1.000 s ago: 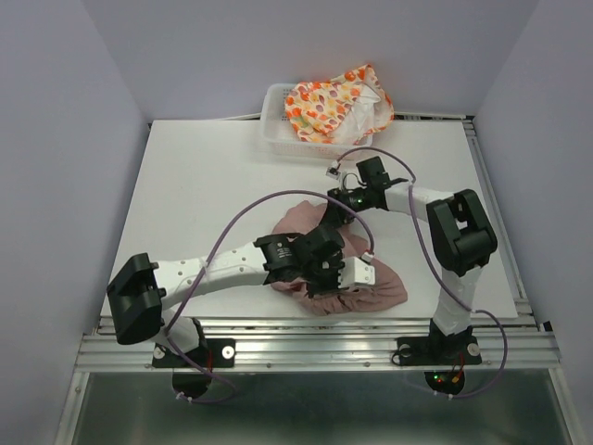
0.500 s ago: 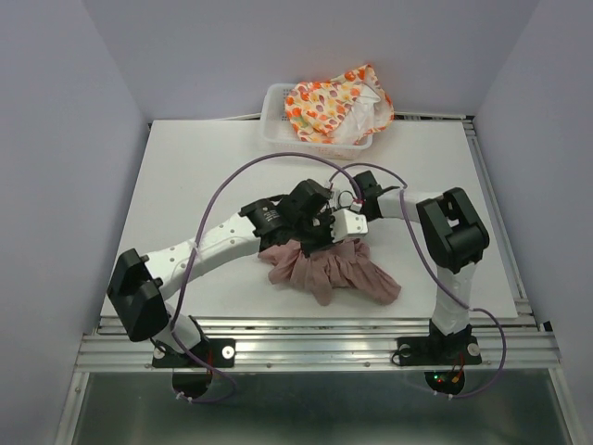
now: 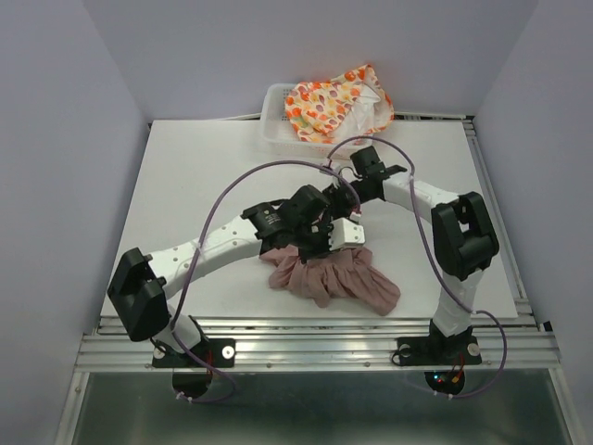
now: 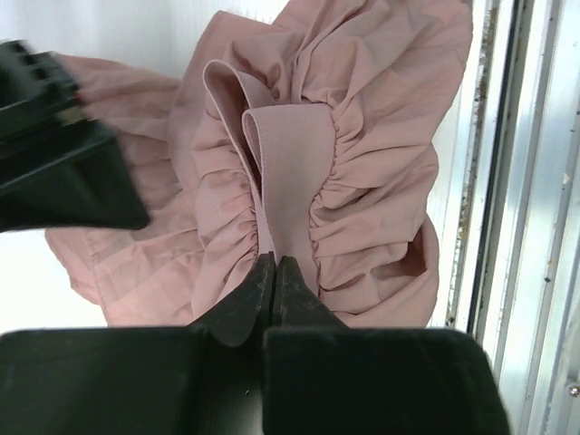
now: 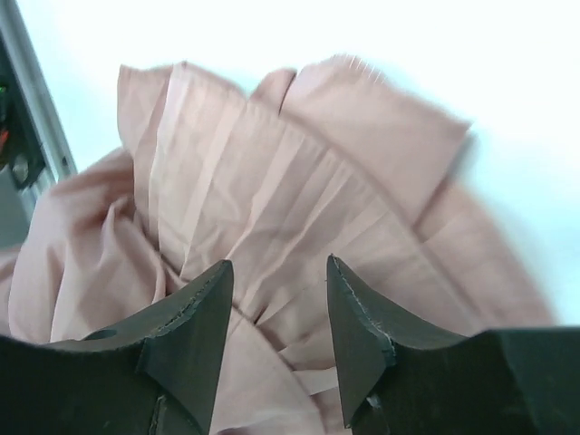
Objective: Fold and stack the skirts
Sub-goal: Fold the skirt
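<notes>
The pink skirt (image 3: pixel 335 278) lies bunched near the table's front, and its upper edge is lifted. My left gripper (image 3: pixel 321 237) is shut on the skirt's elastic waistband (image 4: pixel 288 154), pinching it at the fingertips (image 4: pixel 275 265). The ruffled fabric hangs below. My right gripper (image 3: pixel 341 197) hovers just behind the left one. Its jaws are open and empty (image 5: pixel 279 272) above the pleated pink fabric (image 5: pixel 272 181). The cream skirt with orange, red and yellow print (image 3: pixel 335 100) is heaped in the white mesh basket (image 3: pixel 274 130) at the back.
The right gripper's black body (image 4: pixel 54 154) shows at the left of the left wrist view, close to the skirt. The table's metal front rail (image 4: pixel 535 227) runs just beyond the fabric. The white table (image 3: pixel 195 185) has bare surface at left and back right.
My left gripper has carried the pink waistband from the table's front up toward the middle, gathering the skirt. My right wrist has drawn back a little toward the basket.
</notes>
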You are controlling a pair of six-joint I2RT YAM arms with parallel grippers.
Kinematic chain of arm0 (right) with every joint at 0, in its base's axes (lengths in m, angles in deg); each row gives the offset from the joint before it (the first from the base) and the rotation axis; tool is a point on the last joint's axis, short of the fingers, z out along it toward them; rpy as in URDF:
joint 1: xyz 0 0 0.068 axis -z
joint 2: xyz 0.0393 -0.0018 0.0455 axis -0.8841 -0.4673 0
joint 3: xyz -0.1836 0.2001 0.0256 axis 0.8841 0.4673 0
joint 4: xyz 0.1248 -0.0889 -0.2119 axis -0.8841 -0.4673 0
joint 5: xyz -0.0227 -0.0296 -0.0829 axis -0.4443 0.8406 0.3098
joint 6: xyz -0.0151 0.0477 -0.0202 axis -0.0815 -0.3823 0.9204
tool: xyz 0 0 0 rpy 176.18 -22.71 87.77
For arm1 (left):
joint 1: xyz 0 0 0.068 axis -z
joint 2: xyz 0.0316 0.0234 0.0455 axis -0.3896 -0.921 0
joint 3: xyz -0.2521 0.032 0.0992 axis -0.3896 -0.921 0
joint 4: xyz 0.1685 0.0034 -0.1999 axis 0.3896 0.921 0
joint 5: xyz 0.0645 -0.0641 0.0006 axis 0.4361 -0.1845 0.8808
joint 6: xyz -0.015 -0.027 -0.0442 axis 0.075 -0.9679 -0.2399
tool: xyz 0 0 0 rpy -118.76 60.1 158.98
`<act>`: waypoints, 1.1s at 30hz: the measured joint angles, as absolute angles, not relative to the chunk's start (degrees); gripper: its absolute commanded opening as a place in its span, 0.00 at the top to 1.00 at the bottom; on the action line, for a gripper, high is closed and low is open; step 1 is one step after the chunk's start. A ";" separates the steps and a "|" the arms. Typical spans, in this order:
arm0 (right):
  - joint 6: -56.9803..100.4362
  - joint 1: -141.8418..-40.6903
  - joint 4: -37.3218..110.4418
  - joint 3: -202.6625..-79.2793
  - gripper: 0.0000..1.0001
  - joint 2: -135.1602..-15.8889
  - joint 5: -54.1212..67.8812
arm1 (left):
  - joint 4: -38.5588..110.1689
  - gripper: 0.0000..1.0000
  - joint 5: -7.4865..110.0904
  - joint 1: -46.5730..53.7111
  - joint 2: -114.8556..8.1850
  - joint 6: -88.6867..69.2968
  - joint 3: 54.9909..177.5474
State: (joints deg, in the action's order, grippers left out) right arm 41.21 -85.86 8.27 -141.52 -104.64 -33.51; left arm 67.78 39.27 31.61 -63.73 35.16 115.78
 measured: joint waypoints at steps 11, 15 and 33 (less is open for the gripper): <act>43.59 -85.54 8.05 -157.37 0.53 -111.17 -30.27 | 68.43 1.00 36.01 33.32 -60.91 35.51 114.05; 45.25 -85.45 6.30 -157.65 0.71 -117.82 -31.50 | 68.67 1.00 36.12 33.08 -60.91 35.34 114.18; 49.23 -85.03 3.00 -148.51 0.86 -118.97 -41.97 | 65.96 1.00 39.84 21.93 -71.33 40.30 118.82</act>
State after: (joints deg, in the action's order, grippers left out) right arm 49.23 -85.03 3.00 -148.51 -118.97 -41.97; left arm 65.96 39.84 21.93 -71.33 40.30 118.82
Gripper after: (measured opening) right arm 0.146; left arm 0.037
